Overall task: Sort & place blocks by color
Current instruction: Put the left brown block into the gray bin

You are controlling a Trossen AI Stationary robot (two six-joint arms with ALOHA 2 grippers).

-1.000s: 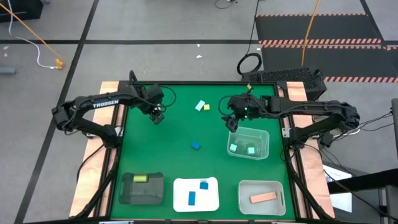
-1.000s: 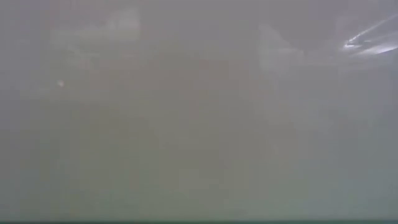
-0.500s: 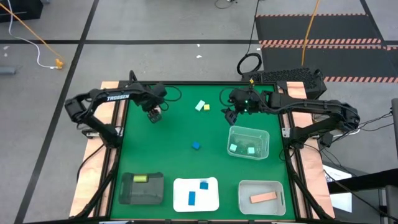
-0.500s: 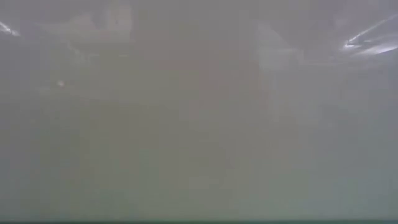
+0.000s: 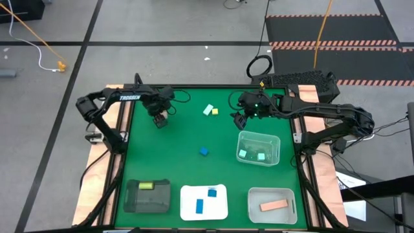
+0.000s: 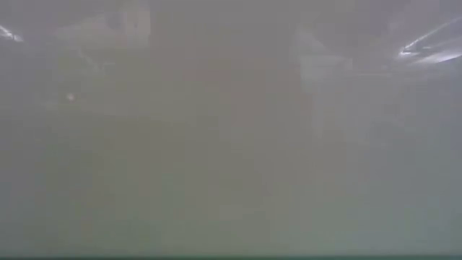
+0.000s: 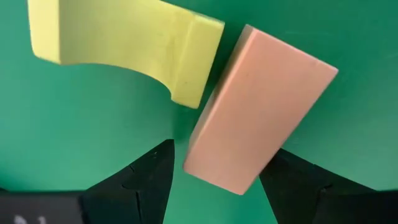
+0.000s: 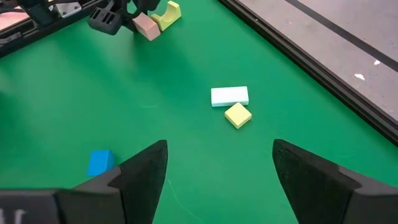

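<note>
A tan-pink block [image 7: 258, 130] lay on the green mat [image 5: 187, 139] in the upper left of the high view, its corner just beside a yellow arched block [image 7: 124, 43]. The left gripper [image 5: 160, 120] stood over it with fingers apart on either side of the pink block, not yet closed on it. Near the top centre lay a mint-teal bar [image 8: 229, 96] touching a small yellow cube [image 8: 238, 115], and a lone blue cube [image 5: 204, 151] sat mid-mat. The right gripper [image 5: 240, 122] hung spread and empty right of the top centre, above the clear tray [image 5: 275, 144], which held mint pieces. Along the bottom edge, the dark tray [image 5: 132, 200] held a yellow-green block, the white tray [image 5: 189, 206] blue ones, and the grey tray [image 5: 255, 197] a pink bar. The low view was fogged.
</note>
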